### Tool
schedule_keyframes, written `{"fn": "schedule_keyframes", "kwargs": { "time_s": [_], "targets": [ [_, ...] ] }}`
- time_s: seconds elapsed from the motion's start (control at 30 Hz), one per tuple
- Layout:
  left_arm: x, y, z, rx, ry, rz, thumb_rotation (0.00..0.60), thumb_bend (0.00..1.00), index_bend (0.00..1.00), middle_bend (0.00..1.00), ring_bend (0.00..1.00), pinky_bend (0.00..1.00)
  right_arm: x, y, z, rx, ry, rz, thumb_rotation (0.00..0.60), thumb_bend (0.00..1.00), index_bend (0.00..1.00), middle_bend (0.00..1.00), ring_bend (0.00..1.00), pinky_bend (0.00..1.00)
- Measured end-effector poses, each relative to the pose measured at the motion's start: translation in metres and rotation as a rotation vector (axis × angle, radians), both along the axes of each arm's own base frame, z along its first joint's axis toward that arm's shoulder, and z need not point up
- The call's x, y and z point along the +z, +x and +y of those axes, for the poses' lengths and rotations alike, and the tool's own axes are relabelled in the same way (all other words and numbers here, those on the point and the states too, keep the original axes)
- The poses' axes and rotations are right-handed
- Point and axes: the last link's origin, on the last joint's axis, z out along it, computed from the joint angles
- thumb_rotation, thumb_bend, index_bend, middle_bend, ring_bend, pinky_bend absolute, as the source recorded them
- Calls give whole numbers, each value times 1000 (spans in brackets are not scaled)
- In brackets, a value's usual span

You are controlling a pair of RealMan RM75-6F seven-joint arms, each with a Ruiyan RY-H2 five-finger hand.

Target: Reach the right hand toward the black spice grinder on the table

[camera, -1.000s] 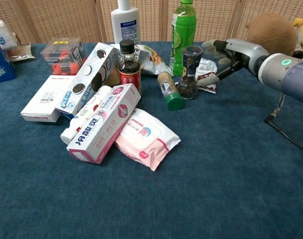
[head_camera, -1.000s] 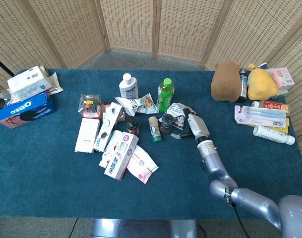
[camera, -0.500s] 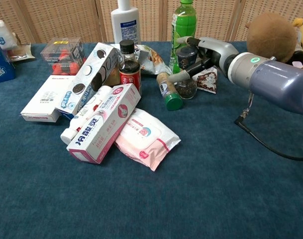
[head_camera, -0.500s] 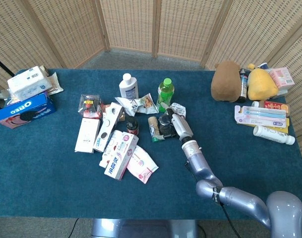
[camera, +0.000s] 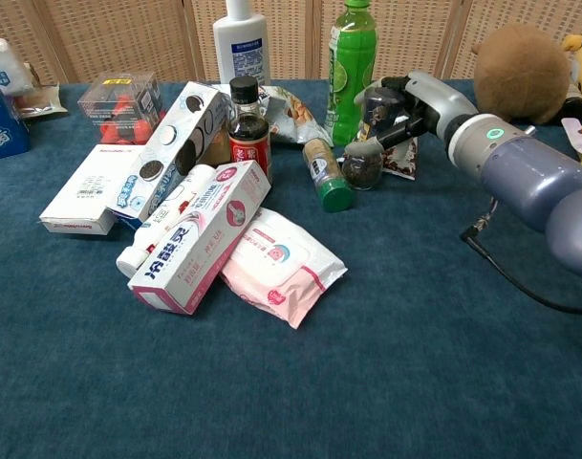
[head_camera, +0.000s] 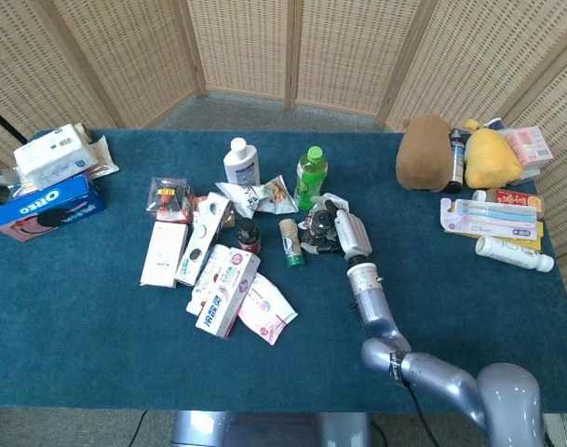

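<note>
The black spice grinder [camera: 360,170] stands upright in the middle of the blue table, a glass body of peppercorns under a black cap; in the head view the grinder [head_camera: 313,233] is partly hidden. My right hand [camera: 405,100] comes in from the right and grips it, fingers wrapped over the cap and thumb across the front of the glass. From the head view the right hand [head_camera: 344,233] lies tight against the grinder's right side. The left hand shows in neither view.
A green bottle [camera: 353,57] stands just behind the grinder and a small green-capped spice jar [camera: 324,177] lies to its left. A dark sauce bottle [camera: 247,120], several boxes [camera: 200,234] and a snack packet [camera: 400,158] crowd close. A brown plush [camera: 525,57] sits far right.
The right hand moved left from beside the grinder onto it, then its fingers and thumb closed around the cap and body. The grinder stays upright in about the same spot.
</note>
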Motion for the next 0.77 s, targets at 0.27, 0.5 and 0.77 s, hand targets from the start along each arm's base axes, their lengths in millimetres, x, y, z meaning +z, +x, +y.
{"fn": "schedule_keyframes", "kwargs": {
  "time_s": [0.27,0.5,0.77],
  "targets": [
    [-2,3,-1,-11,-6,-1,600,0,0,0,0,0,7,-7,4,11,-25,-10,600,10,604,847,684,1000],
    [-1,6,-3,-26,-9,-8,600,0,0,0,0,0,20,-1,9,34,-47,-20,600,20,605,848,683,1000],
    [0,7,-4,-37,-13,-24,600,0,0,0,0,0,46,16,19,80,-90,-41,600,30,608,847,683,1000]
  ]
}}
